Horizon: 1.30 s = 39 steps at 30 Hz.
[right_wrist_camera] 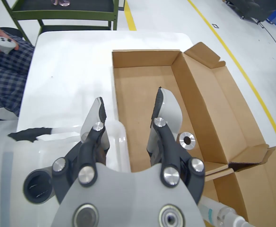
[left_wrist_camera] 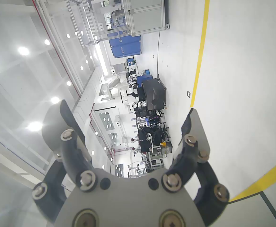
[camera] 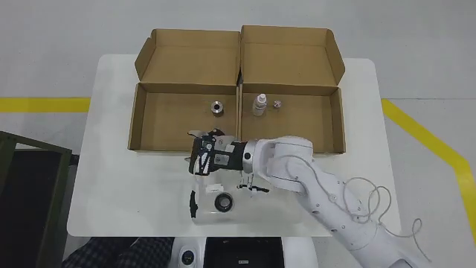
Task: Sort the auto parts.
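The right hand point(right_wrist_camera: 130, 109) hangs released and empty just beyond the clear tray point(camera: 245, 212). Its jaws straddle the near wall of the cardboard box point(camera: 171, 123) directly behind the tray. I'd guess it is poised between picks. A metal bushing point(right_wrist_camera: 187, 140) lies in that box. A white bottle-shaped part point(camera: 259, 104) and a small metal fitting point(camera: 277, 103) share the 2nd box point(camera: 312, 123), behind the tray and off to one side, apparently sorted by kind. 1 black ring point(camera: 223, 203) waits in the tray, which sits at the worktop point(camera: 111, 156) edge nearest the robot, handy for picking. The left hand point(left_wrist_camera: 128, 119) is released too, jaws wide, aimed off into the hall, seemingly kept clear.
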{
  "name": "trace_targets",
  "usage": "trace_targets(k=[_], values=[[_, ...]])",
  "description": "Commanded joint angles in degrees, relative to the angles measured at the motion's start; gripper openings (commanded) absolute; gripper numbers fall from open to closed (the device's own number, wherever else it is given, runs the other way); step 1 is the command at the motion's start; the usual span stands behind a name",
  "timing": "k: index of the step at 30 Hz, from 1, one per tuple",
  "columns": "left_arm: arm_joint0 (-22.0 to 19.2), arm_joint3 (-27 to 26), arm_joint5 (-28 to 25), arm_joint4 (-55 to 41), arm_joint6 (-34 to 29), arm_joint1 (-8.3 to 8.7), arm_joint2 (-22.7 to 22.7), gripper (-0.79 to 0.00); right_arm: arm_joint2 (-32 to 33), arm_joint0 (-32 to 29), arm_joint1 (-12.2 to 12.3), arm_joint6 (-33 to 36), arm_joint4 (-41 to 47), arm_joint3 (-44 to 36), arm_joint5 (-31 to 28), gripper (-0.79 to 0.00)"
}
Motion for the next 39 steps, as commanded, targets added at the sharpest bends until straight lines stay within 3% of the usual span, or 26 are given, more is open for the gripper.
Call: trace_targets(k=[1, 12, 22, 39], values=[[0.0, 0.0, 0.0, 0.0, 0.0, 0.0, 0.0, 0.0, 0.8, -2.2, 0.6, 0.1, -0.8, -2.0, -1.6, -0.406], [0.0, 0.0, 0.0, 0.0, 0.0, 0.0, 0.0, 0.0, 7.7, -13.0, 4.1, -2.1, -4.7, -10.2, -11.1, -0.406], [0.0, 0.0, 0.0, 0.0, 0.0, 0.0, 0.0, 0.0, 12.6, -19.9, 6.6, -5.1, -11.2, -11.4, -16.8, -0.403], [0.0, 0.0, 0.0, 0.0, 0.0, 0.0, 0.0, 0.0, 10.4, -20.7, 8.7, -7.7, -17.5, -7.4, -19.8, -0.397]])
